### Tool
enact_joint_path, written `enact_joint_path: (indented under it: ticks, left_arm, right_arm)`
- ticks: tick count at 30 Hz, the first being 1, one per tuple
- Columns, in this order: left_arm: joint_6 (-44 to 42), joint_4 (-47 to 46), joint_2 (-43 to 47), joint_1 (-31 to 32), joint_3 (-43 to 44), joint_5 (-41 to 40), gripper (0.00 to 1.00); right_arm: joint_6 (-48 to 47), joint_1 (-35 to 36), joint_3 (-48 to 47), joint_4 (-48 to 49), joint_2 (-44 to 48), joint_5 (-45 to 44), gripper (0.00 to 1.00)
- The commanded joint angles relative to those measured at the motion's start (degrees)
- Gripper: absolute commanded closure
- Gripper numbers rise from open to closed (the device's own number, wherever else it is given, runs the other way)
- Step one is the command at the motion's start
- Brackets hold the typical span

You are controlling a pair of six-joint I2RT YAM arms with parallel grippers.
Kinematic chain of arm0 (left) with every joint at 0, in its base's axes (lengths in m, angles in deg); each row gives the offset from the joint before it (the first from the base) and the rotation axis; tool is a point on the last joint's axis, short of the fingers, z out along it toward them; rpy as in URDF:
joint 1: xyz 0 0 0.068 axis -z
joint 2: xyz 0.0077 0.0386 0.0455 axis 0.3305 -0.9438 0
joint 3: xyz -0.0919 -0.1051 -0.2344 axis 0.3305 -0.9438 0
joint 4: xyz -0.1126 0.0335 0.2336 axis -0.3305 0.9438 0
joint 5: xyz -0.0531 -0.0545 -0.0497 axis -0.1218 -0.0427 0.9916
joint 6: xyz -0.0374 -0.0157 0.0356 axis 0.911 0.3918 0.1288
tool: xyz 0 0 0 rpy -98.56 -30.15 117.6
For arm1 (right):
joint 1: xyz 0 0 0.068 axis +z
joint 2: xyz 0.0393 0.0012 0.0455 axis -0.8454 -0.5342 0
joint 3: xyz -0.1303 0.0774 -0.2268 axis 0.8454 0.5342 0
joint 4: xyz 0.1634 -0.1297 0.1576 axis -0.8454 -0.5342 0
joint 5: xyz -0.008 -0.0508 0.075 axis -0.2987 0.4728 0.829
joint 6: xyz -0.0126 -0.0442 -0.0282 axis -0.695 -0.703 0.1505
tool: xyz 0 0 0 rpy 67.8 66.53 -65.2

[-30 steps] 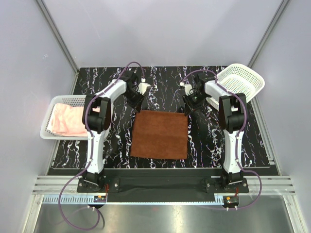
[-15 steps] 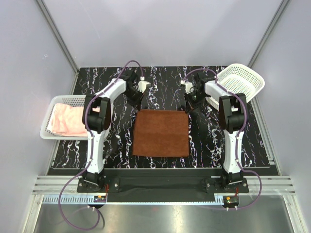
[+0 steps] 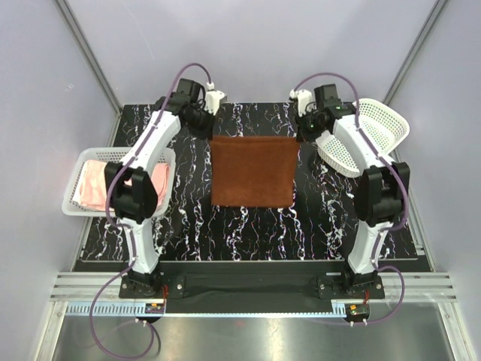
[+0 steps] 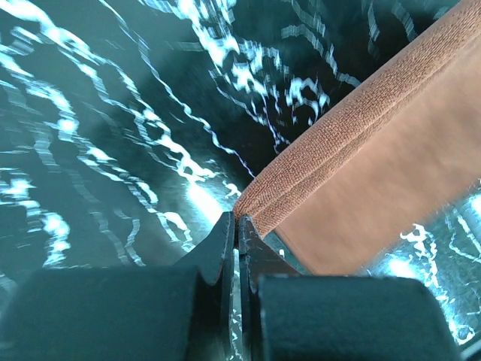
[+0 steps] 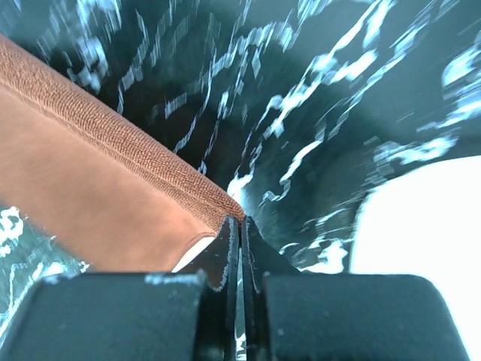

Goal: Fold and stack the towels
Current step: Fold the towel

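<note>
A brown towel (image 3: pixel 252 171) hangs above the black marbled table, held up by its two far corners. My left gripper (image 3: pixel 210 135) is shut on the towel's far left corner, seen pinched between its fingertips in the left wrist view (image 4: pixel 237 218). My right gripper (image 3: pixel 297 136) is shut on the far right corner, which the right wrist view (image 5: pixel 237 218) shows pinched at the jaw tips. The towel's doubled hem (image 4: pixel 338 128) runs away from the left jaws, and the towel's edge (image 5: pixel 113 135) runs left from the right jaws. Folded pink towels (image 3: pixel 101 184) lie in the left basket.
A white basket (image 3: pixel 84 207) holding pink towels stands at the table's left edge. A second white basket (image 3: pixel 379 131), empty, sits tilted at the far right, close behind my right arm. Grey walls enclose the table.
Both grippers have risen and moved toward the far side, lifting the towel by its far corners. The towel went from lying flat on the table to hanging, shifted farther back.
</note>
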Motion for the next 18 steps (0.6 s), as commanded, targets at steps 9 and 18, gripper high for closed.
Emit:
enact_joint_path:
  ticks: [9,18]
  left_arm:
    - [0.8,-2.4,15.0,0.1,2.8,-6.8,1.0]
    - [1.9,2.9,26.0,5.2,-2.8,-9.4,1.0]
  right_arm:
    - [1.2,-0.2,-5.2,1.6,15.0,-5.7,1.0]
    - [6.2,2.5,4.6,-1.8,32.5,-4.0,1.0]
